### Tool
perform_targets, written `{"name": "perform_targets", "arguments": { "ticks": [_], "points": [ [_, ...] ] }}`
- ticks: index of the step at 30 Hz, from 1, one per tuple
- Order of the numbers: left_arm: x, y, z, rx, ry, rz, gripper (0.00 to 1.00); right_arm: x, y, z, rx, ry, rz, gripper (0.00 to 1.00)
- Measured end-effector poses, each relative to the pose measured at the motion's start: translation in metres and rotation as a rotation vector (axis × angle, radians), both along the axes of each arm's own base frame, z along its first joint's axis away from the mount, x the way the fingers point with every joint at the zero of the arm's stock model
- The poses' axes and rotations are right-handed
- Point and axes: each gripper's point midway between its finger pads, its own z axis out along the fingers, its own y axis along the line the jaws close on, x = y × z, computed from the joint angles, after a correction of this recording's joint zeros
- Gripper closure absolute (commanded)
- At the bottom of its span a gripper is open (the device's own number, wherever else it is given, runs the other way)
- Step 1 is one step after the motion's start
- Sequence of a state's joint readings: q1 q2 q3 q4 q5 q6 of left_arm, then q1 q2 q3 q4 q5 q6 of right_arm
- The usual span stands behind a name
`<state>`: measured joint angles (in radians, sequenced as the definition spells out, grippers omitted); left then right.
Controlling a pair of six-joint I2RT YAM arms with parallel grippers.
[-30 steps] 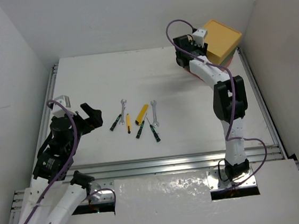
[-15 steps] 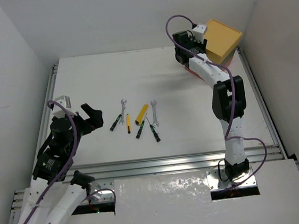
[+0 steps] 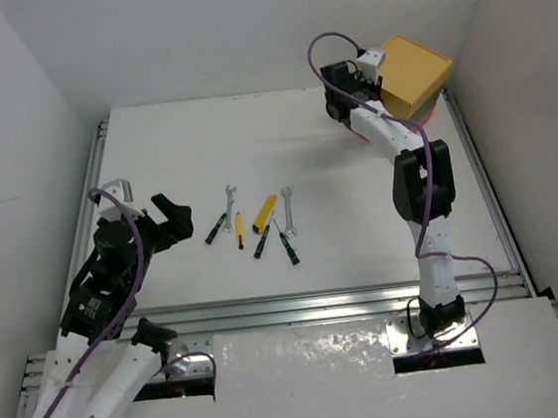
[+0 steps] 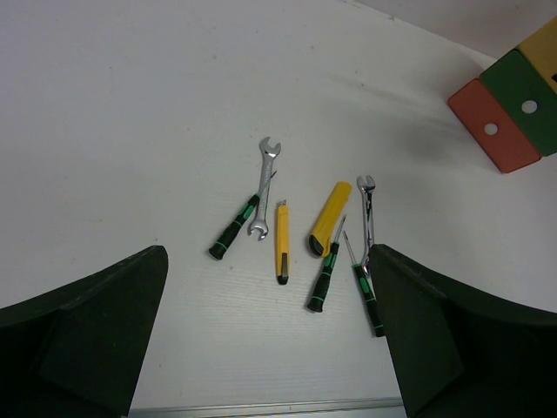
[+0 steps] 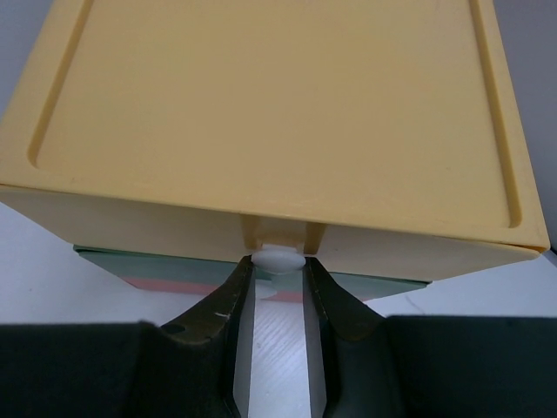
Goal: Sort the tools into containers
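Note:
The tools lie in a loose row on the table: two silver wrenches (image 3: 230, 196) (image 3: 288, 208), three black-green screwdrivers (image 3: 215, 228) (image 3: 263, 244) (image 3: 288, 246), a thin yellow-black cutter (image 3: 239, 230) and a flat yellow cutter (image 3: 265, 212). My left gripper (image 3: 170, 215) is open and empty, just left of them. In the left wrist view the gripper (image 4: 265, 287) frames the cutters (image 4: 329, 218). The stacked drawers (image 3: 415, 75) stand at the far right. My right gripper (image 5: 277, 272) is shut on the white knob (image 5: 277, 259) of the yellow top drawer (image 5: 278, 104), which looks closed.
The green drawer (image 5: 157, 261) and the red-orange drawer (image 5: 174, 286) sit under the yellow one; both show closed in the left wrist view (image 4: 526, 100) (image 4: 492, 126). A metal rail (image 3: 319, 305) runs along the near table edge. Walls stand close on the sides.
My right wrist has shifted slightly to the left. The left arm and the tools have not moved.

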<state>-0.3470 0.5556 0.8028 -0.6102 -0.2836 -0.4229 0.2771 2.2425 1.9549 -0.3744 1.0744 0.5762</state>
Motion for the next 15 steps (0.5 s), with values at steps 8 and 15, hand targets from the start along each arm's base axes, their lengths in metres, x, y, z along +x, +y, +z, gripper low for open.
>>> {"name": "perform_targets", "arguments": {
  "ticks": [8, 15],
  "points": [
    [-0.0003, -0.0004, 0.0004, -0.001, -0.002, -0.002, 0.0, 0.0029, 0.0011, 0.0022, 0.002, -0.007, 0.004, 0.51],
    [-0.0006, -0.0018, 0.0004, -0.001, -0.002, -0.008, 0.0, 0.0055, 0.0018, 0.0034, -0.007, -0.005, 0.008, 0.64]
  ]
}}
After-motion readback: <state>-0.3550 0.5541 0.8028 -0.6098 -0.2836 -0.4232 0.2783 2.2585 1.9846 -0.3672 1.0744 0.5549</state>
